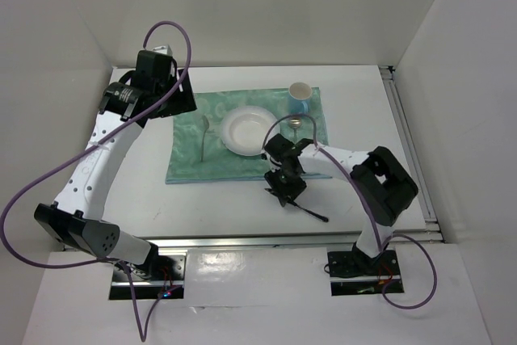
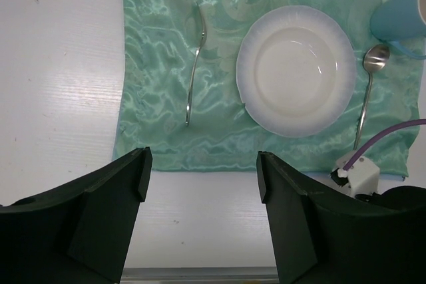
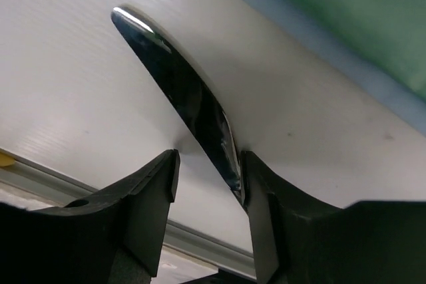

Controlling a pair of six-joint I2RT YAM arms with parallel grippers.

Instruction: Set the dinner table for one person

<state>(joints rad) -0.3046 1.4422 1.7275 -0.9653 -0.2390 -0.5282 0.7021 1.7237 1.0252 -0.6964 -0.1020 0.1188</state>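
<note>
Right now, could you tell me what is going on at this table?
The right claw straddles a shiny utensil, probably a knife, on the white table beside the green mat; its jaws look apart. The left claw hangs open, empty. On the mat sit a plate, fork on one side, spoon and blue cup on the other.

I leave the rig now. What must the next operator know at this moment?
Left end effector: open, empty, raised above the table.
Right end effector: open around the knife, off the mat.
Done: plate on the mat, fork left of it, spoon right, cup at far right corner.
Left: probably the knife beside the plate.
</note>
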